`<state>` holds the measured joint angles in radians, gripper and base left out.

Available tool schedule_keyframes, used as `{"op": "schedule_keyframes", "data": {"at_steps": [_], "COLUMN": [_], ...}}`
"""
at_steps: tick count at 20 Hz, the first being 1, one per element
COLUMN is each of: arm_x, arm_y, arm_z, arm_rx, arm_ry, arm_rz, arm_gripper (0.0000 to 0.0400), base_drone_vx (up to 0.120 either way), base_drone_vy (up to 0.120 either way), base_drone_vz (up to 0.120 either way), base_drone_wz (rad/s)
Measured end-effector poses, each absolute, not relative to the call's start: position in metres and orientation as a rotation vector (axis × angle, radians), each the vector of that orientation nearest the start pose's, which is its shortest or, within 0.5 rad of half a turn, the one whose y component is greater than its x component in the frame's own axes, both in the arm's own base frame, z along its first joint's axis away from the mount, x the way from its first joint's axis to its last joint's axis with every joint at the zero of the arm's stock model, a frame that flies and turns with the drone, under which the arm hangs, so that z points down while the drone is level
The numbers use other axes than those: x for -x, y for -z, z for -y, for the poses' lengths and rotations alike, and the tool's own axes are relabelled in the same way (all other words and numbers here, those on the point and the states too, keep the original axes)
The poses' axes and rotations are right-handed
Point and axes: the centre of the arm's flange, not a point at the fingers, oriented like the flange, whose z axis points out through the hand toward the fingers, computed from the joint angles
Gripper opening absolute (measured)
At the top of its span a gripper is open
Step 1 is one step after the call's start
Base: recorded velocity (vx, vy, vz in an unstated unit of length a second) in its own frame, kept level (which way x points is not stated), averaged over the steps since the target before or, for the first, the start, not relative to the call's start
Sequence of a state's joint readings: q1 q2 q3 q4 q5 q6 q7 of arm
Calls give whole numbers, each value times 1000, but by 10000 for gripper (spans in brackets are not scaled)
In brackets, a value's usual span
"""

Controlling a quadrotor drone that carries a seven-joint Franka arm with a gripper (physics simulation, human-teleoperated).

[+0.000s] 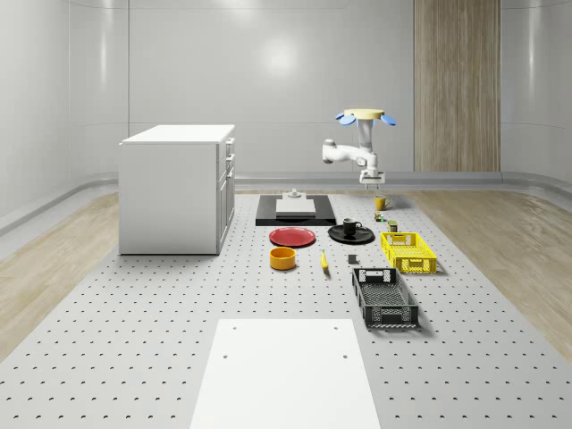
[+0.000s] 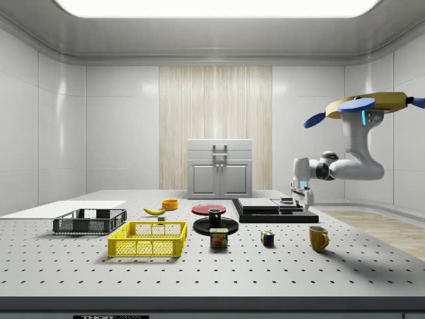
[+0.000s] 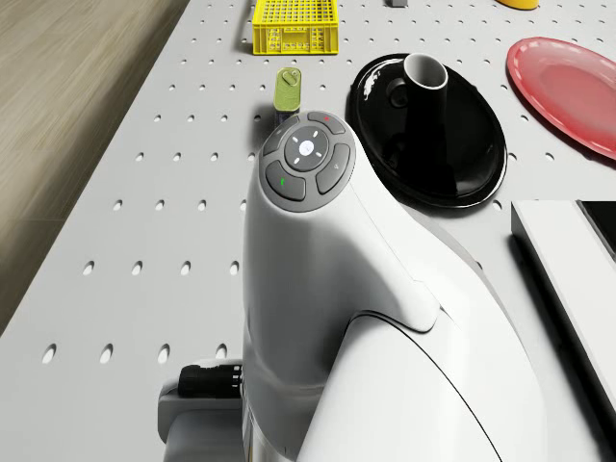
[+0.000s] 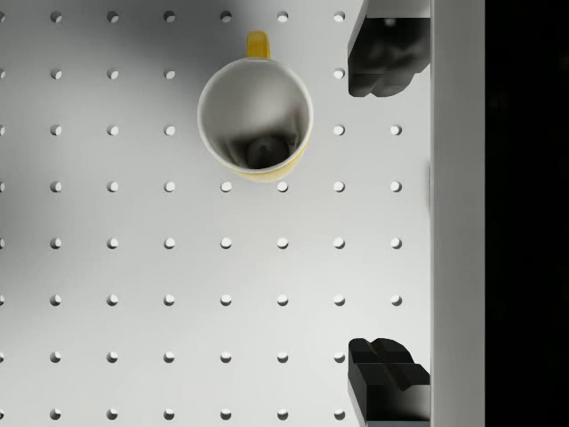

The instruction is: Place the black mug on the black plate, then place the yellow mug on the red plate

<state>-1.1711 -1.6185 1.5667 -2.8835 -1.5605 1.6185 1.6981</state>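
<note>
We count two mugs. The black mug (image 1: 350, 225) already stands upright on the black plate (image 1: 351, 235). The yellow mug (image 1: 381, 203) stands upright on the table (image 1: 134, 340), well apart from the plates, near the far edge. There are two plates: the black one and the red plate (image 1: 292, 237) just beside it, which carries nothing.

We count two baskets: a yellow basket (image 1: 408, 251) and a black basket (image 1: 384, 298), both on the whole-scene view's right. There is also one orange bowl (image 1: 282, 258), one banana (image 1: 323, 260), one small can (image 2: 219, 238) and one coloured cube (image 2: 267, 238). On the can we read a yellow label in the side view, but we cannot tell the letters for sure. One white cabinet (image 1: 177, 188) stands on the whole-scene view's left, and one black tray (image 1: 296, 211) lies behind the plates. A white sheet (image 1: 284, 372) lies at the near edge.

The drone (image 1: 365, 116) hovers in the air over the far right part of the table, near the yellow mug. The arm hangs down from it, and the gripper (image 1: 370, 179) is above the yellow mug, not touching it. In the wrist view the fingers (image 4: 384, 53) stand wide apart and hold nothing, and the yellow mug is seen from above beside them, its handle pointing away.
</note>
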Motion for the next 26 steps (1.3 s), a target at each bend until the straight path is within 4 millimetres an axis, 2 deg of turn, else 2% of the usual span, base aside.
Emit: {"op": "schedule_keyframes", "data": {"at_steps": [3, 7, 16, 24, 26], "arm_x": [-307, -307, -307, -307, -307], "arm_y": [-443, -443, -443, -443, -443], "arm_z": [0, 0, 0, 0, 0], "arm_rx": [-1, -1, -1, -1, -1], "arm_ry": [-785, -785, -785, -785, -785], "arm_rz": [2, 2, 2, 2, 2], "arm_gripper": [400, 400, 400, 400, 400], "base_drone_vx": [0, -10, -120, 0, 100], "base_drone_vy": [80, 0, 0, 55, 0], "base_drone_vz": [-120, 0, 0, 0, 0], "base_drone_wz": [0, 0, 0, 0, 0]}}
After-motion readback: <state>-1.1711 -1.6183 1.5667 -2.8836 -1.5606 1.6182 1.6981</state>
